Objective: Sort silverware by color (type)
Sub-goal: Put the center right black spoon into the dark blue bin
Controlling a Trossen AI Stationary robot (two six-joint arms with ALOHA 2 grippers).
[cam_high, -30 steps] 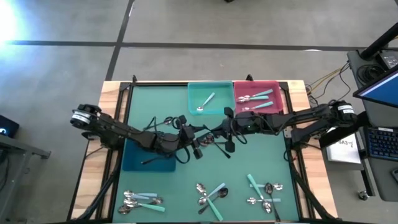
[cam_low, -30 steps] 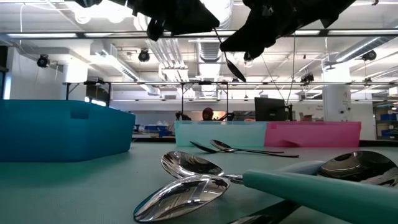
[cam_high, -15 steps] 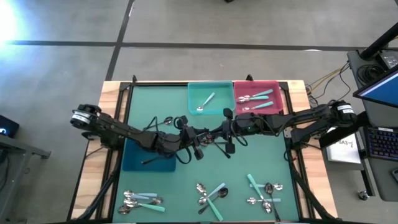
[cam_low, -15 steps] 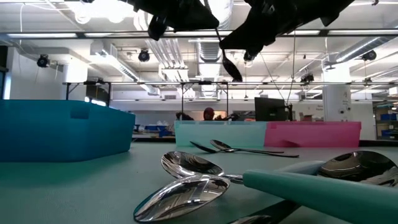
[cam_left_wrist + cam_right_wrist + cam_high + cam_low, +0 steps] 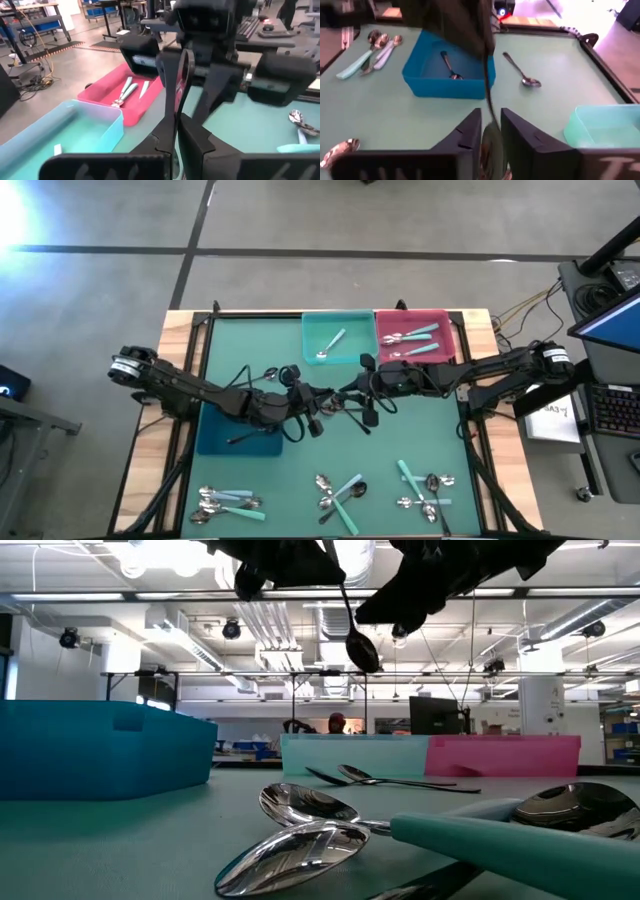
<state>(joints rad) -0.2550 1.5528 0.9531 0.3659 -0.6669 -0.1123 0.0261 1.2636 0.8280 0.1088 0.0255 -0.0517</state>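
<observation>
A dark metal spoon (image 5: 355,625) hangs in the air over the middle of the green mat, where my two grippers meet tip to tip. My left gripper (image 5: 175,145) reaches in from the table's left and is shut on the spoon. My right gripper (image 5: 491,135) faces it from the right, open. Its fingers stand on either side of the spoon's bowl (image 5: 492,145); I see no touch. The blue bin (image 5: 215,442) under the left arm holds one dark spoon (image 5: 449,67). My left gripper pinches the dark spoon's thin handle (image 5: 174,127) between its two fingers, which come nearly level from the table's left. The spoon is lifted clear of the table and hangs below the fingers, its bowl (image 5: 362,650) lowest.
The teal bin (image 5: 352,320) holds a mint-handled spoon and the pink bin (image 5: 440,320) holds mint-handled ones; both stand at the far edge. Three heaps of spoons (image 5: 225,502) (image 5: 340,495) (image 5: 425,490) lie along the near edge. A loose spoon (image 5: 522,75) lies beyond the blue bin.
In the low view the dark spoon has swung from a slant beside the right gripper to hanging nearly straight down below the left gripper, its bowl shifting toward the left arm. Both arms have kept their places.
</observation>
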